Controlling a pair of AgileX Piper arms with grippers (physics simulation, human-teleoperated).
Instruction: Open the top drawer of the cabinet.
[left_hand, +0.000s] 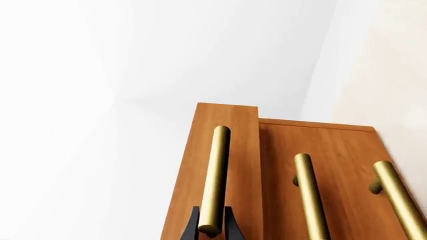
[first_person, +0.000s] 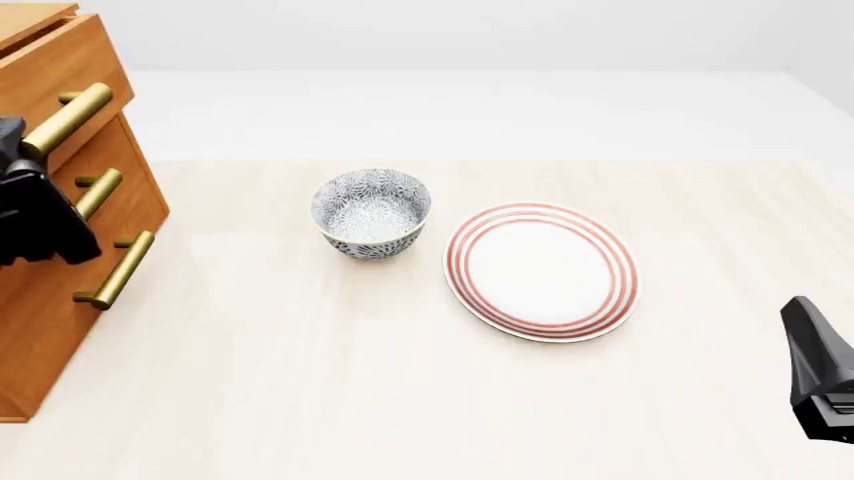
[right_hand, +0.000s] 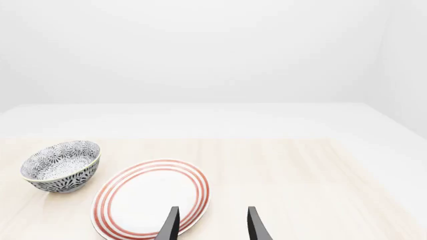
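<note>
Since your left gripper (left_hand: 212, 231) is clenched on the top drawer (left_hand: 227, 150)'s rigid brass handle (left_hand: 215, 175), pull straight; your right gripper (right_hand: 211, 225) idles released.

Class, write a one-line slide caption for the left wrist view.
Left gripper closed on the top drawer handle, drawer front standing proud of the cabinet.

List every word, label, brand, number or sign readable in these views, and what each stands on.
None: no readable text in any view.
The orange-brown wooden cabinet and its brass bar handles are unmarked.
The blue-grey patterned bowl carries only a floral pattern.
The white plate with red rings bears rings, no lettering.
The black left gripper and right gripper show no markings.
</note>
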